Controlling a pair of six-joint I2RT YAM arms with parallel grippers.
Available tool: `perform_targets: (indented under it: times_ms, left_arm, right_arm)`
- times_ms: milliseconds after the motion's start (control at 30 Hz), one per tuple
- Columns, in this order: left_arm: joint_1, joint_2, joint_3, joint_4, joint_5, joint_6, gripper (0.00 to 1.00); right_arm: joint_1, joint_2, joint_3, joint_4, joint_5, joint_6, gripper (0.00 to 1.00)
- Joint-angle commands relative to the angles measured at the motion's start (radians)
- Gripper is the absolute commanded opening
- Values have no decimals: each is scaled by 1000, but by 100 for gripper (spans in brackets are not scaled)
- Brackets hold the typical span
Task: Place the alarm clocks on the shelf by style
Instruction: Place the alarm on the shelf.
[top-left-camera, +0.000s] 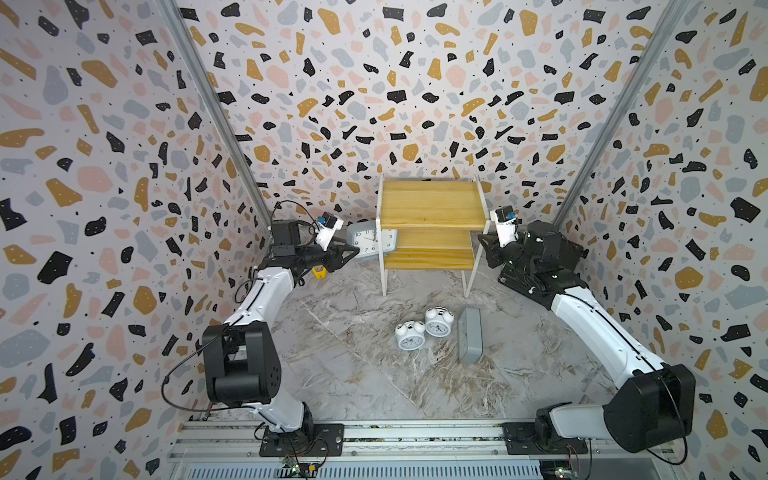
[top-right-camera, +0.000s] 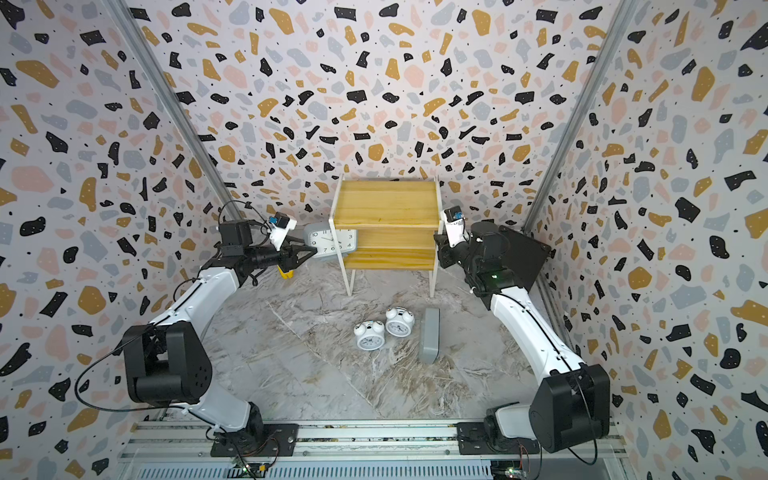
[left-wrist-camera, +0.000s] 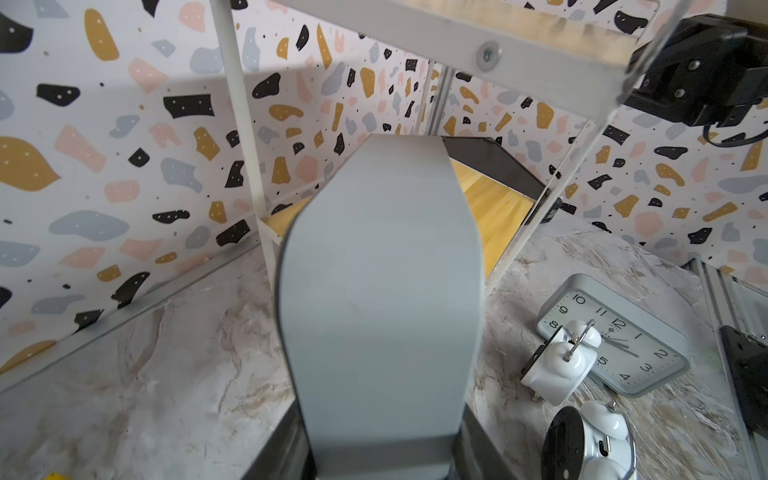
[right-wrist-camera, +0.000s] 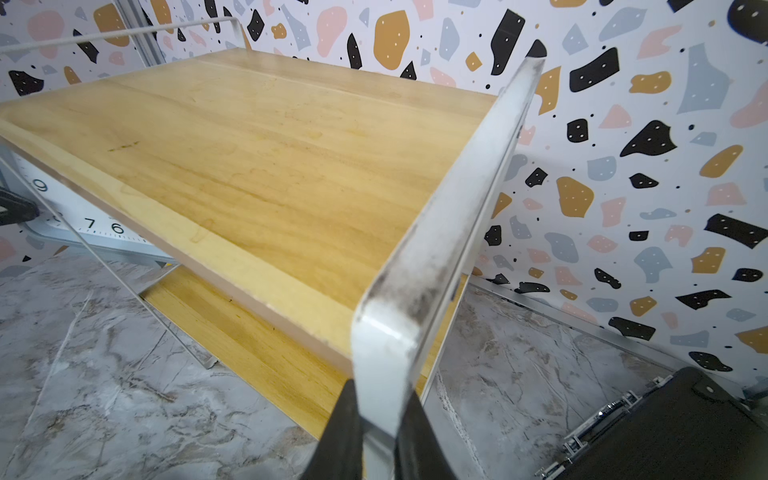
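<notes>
The shelf (top-left-camera: 432, 203) (top-right-camera: 386, 203) stands at the back on white legs. My left gripper (top-left-camera: 351, 249) (top-right-camera: 309, 251) (left-wrist-camera: 380, 457) is shut on a grey rectangular alarm clock (top-left-camera: 372, 241) (top-right-camera: 328, 239) (left-wrist-camera: 380, 291), held upright at the shelf's left side, partly under the top board. Its dial (right-wrist-camera: 83, 224) shows beneath that board. My right gripper (top-left-camera: 484, 241) (right-wrist-camera: 378, 436) is shut on the shelf's white right frame (right-wrist-camera: 436, 249). Two round white twin-bell clocks (top-left-camera: 410, 336) (top-left-camera: 439, 322) lie on the table beside a second grey clock (top-left-camera: 470, 334) (left-wrist-camera: 615, 336).
A black square box (top-left-camera: 552, 249) (right-wrist-camera: 665, 436) sits behind my right arm against the right wall. Patterned walls close in the left, back and right. The metal rail (top-left-camera: 374, 436) with both arm bases runs along the front.
</notes>
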Motion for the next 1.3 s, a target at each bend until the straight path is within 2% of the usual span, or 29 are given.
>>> perform_targets:
  times_ms: [0,433,667,1267]
  left_arm:
    - [-21,26,55,137,96,29,7]
    - [-66,180,128,275,193,40,7]
    - [-81,254,151,421,229,-53,7]
    - [-133,342,236,384,245,-55,8]
  right_arm:
    - [1,8,49,-5,-40,5,18]
    - [1,10,58,-38,-46,-16,18]
    - [1,12,63,-45,-46,-21,18]
    - [1,17,67,-52,-43,-26,18]
